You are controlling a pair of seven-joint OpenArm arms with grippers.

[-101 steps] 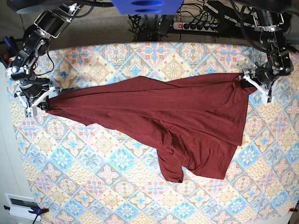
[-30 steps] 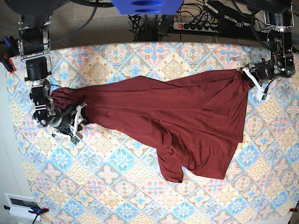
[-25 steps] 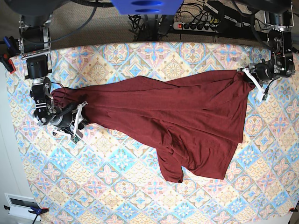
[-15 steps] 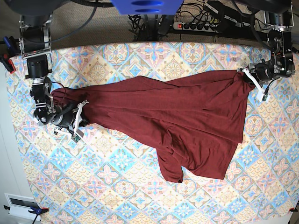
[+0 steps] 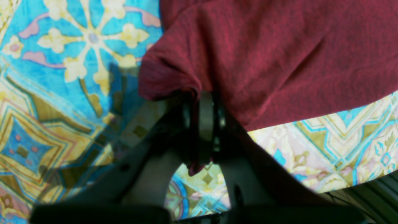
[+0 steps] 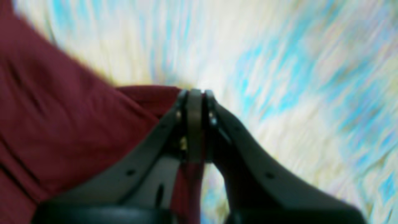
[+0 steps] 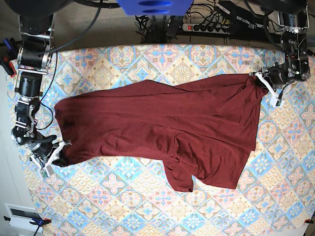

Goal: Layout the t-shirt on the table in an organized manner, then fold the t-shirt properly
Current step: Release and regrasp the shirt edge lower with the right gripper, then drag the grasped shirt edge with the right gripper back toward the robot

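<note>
The dark maroon t-shirt (image 7: 162, 123) lies spread across the middle of the patterned table (image 7: 123, 201), with one sleeve folded down toward the front. At the base view's left, my right gripper (image 7: 59, 156) is shut on the shirt's front-left corner. Its wrist view, blurred by motion, shows the jaws pressed together (image 6: 194, 95) on a fold of the maroon fabric (image 6: 62, 124). My left gripper (image 7: 258, 78) is at the far right, shut on the shirt's back-right corner. The left wrist view shows cloth (image 5: 264, 56) bunched between that gripper's closed tips (image 5: 202, 99).
A power strip (image 7: 209, 27) and cables lie behind the table's back edge. A blue mount (image 7: 155, 6) hangs at the top centre. A white device (image 7: 22, 216) sits off the table's front-left corner. Patterned cloth shows in front of the shirt.
My right gripper shut on the shirt's left edge and pulled it toward the front left, so the bunched left side now lies spread. The left arm stayed put.
</note>
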